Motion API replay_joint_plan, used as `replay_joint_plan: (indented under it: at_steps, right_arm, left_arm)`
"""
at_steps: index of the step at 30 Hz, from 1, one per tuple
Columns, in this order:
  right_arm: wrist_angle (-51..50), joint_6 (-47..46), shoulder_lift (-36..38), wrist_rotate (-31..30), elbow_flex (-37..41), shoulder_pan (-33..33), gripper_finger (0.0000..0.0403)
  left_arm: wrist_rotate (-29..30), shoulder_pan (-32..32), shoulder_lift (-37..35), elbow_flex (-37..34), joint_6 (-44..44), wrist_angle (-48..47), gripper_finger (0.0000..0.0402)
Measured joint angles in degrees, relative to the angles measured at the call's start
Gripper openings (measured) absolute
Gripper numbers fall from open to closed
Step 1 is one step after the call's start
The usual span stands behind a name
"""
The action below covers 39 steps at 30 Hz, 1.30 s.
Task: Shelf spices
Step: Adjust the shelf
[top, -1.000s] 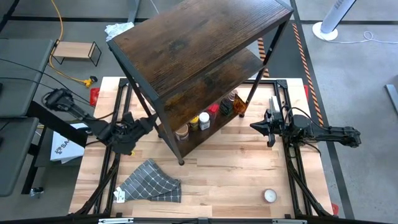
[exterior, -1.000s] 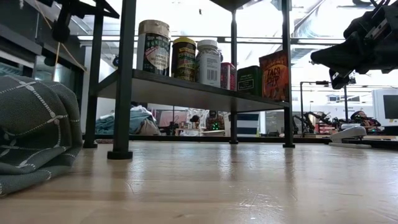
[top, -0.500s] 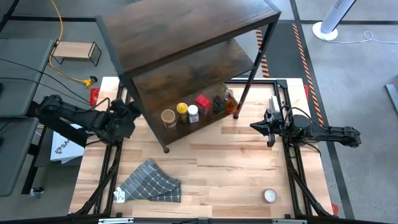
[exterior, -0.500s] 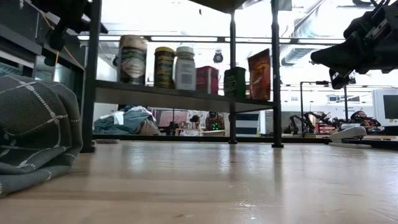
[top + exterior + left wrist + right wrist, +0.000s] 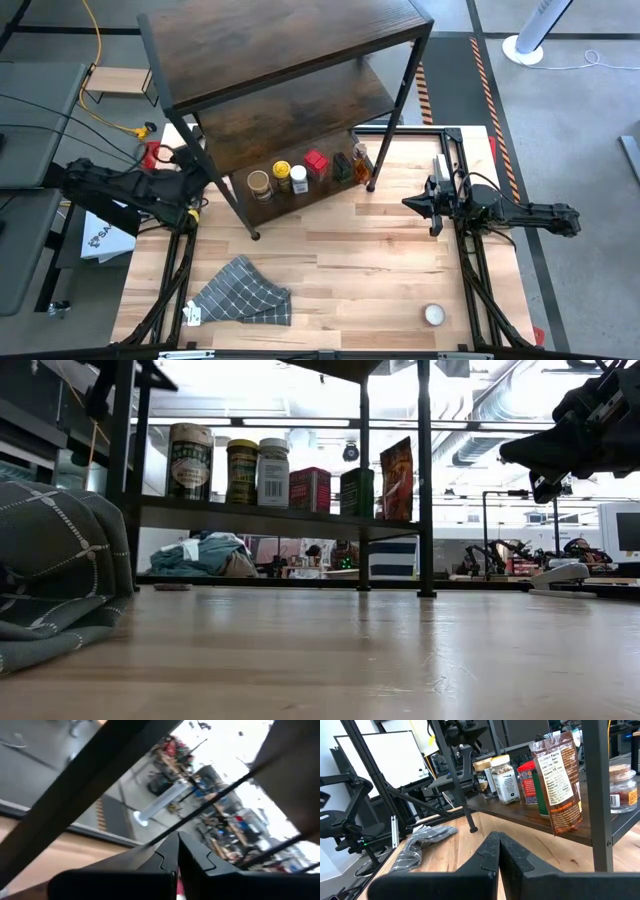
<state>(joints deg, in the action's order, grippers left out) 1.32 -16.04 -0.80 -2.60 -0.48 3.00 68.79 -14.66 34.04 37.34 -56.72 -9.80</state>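
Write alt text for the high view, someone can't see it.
A tall dark wood shelf stands on the table, spices lined along its bottom board. The shut left gripper is at its left side, the shut right gripper waits right; a checked cloth lies in front.

Both arms are matte black, built of slim tubular links joined by chunkier rounded joint housings. The left arm (image 5: 120,188) carries thin black cabling along its links. The right arm (image 5: 520,212) ends in a blocky wrist. Each gripper's fingers (image 5: 512,855) are dark, tapered wedges with straight inner edges.
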Motion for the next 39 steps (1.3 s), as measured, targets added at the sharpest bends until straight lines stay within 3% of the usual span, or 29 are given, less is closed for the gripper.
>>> replay_joint_plan:
  at_steps: [7, 12, 14, 20, 24, 28, 33, 39]
  right_arm:
    - [2.92, -2.16, 0.0, -2.02, 0.0, 0.01, 0.0]
    - [10.69, -35.79, -0.23, -9.47, -0.03, 0.01, 0.0]
    - [10.31, -42.38, -1.29, -12.19, -0.18, -0.38, 0.0]
    - [13.52, -39.3, -9.33, -30.79, -8.71, 0.16, 0.0]
    - [4.72, -40.4, -19.05, -33.27, -17.68, 4.33, 0.0]
    - [-2.18, -46.63, -29.77, -27.29, -24.61, 12.57, 0.0]
    - [3.74, -46.13, -42.44, -1.54, -29.03, 26.47, 0.0]
    - [6.23, -41.25, -51.66, 14.48, -35.85, 37.99, 0.0]
  left_arm:
    - [-1.63, -1.36, -3.05, 0.02, 16.65, 15.86, 0.0]
    - [-1.64, -2.65, -4.83, 0.04, 23.33, 19.23, 0.0]
    - [-1.13, -3.23, -5.2, 0.04, 23.91, 18.79, 0.0]
    - [0.92, -5.14, -5.17, 0.04, 23.79, 13.47, 0.0]
    - [2.28, -6.21, -5.26, 0.04, 19.23, 7.73, 0.0]
    - [2.26, -7.14, -5.52, 0.04, 11.73, 0.24, 0.0]
    - [1.8, -8.36, -6.03, 0.0, 3.06, -9.18, 0.0]
    - [-1.22, -9.34, -6.52, 0.0, 0.19, -12.97, 0.0]
